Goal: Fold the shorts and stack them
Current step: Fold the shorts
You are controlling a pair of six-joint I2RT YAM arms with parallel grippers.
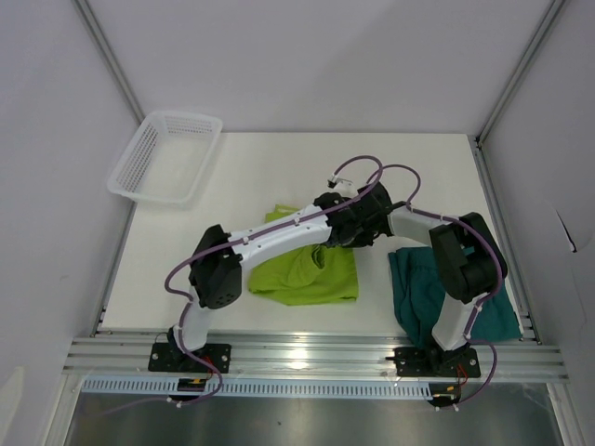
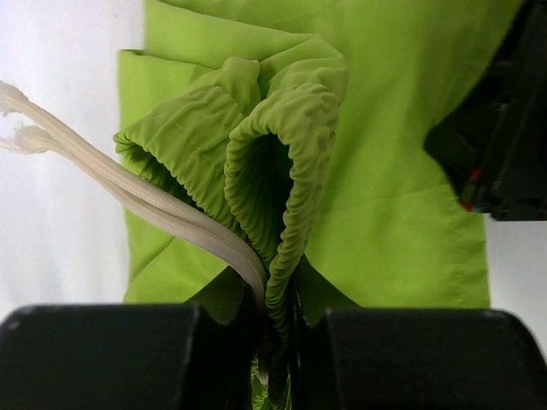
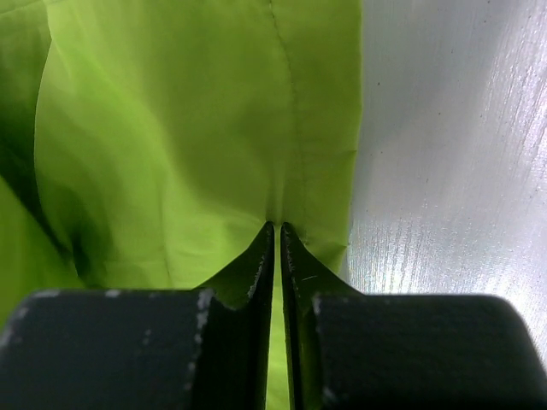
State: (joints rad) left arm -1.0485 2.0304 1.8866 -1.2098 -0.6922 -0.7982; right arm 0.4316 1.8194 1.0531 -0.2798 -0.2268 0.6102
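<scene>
Robot lab cell here, plain white bench (image 1: 279, 167), white panel walls (image 1: 307, 56) boxing it in, aluminium rail (image 1: 316, 358) along the near edge, left arm (image 1: 270, 237) and right arm (image 1: 465, 260) bolted on, purple cables (image 1: 367, 163) looping

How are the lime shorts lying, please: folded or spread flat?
Neither: the lime shorts lie bunched, waistband doubled in the left gripper, edge pinched by the right gripper.

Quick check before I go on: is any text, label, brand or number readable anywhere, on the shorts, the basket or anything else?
None can be read. The lime shorts, the teal shorts and the white basket show no print, tag or number, and nothing else in any view bears legible marks.
</scene>
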